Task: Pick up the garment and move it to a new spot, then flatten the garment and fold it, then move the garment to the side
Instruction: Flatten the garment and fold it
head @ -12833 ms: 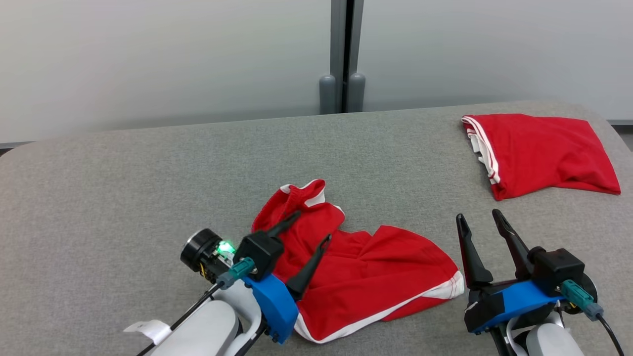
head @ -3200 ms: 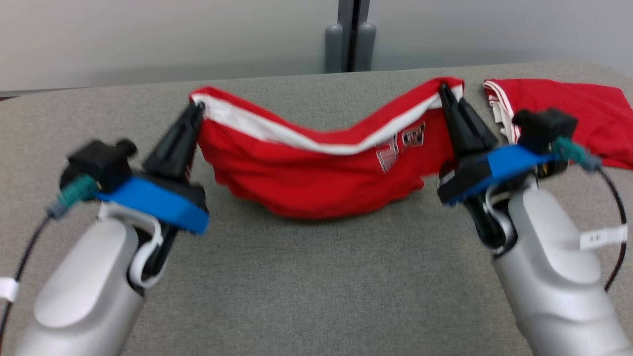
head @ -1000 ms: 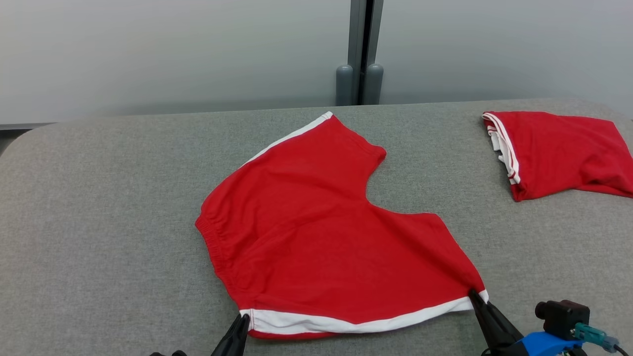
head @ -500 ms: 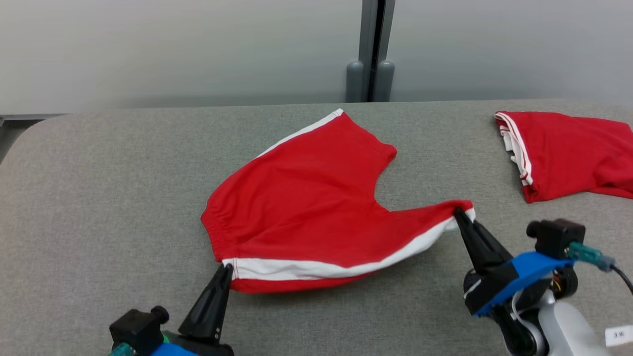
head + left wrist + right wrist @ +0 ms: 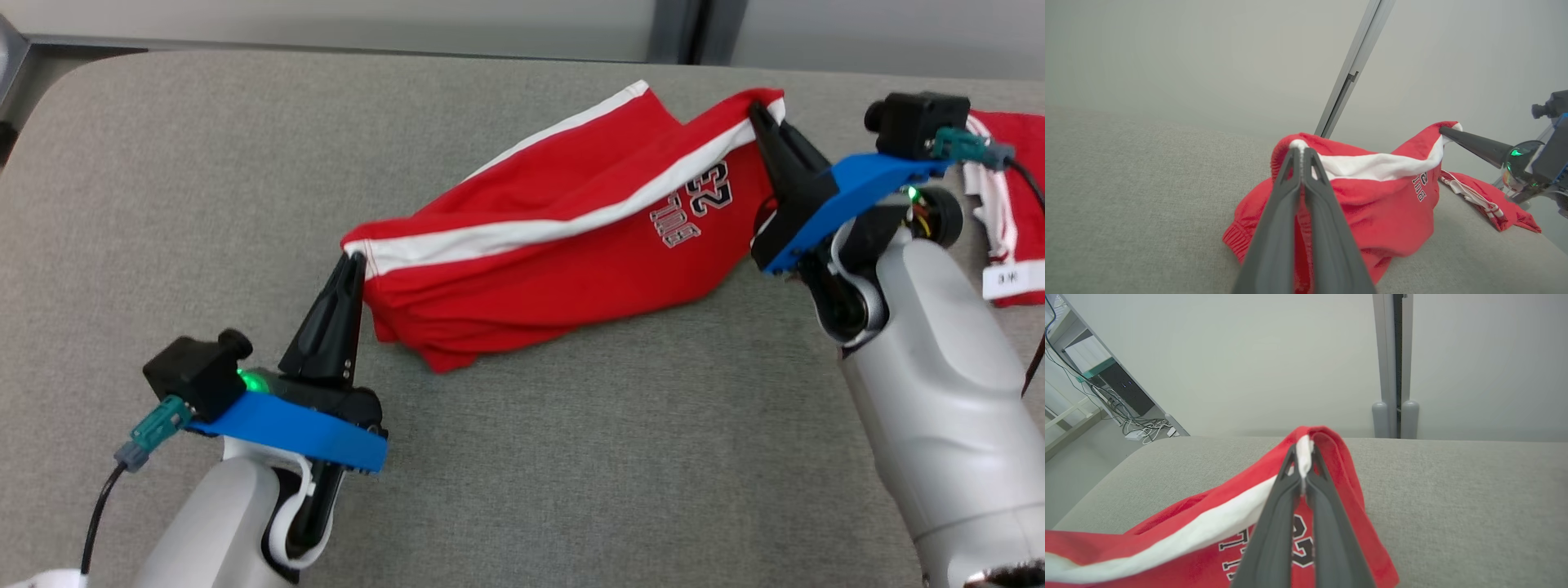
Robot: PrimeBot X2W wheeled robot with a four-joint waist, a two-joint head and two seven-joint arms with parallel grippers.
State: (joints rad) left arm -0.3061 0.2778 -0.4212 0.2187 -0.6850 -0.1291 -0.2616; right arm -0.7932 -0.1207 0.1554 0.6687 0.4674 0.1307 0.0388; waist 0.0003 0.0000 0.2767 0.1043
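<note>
here the garment (image 5: 555,278) sags between left claw (image 5: 353,263) and right claw (image 5: 758,112), each pinching a white-trimmed corner.

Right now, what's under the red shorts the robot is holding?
The grey table shows below the red shorts, whose lower folds rest on it. The left gripper and right gripper pinch the white edge. Anything beneath the folds is covered.
</note>
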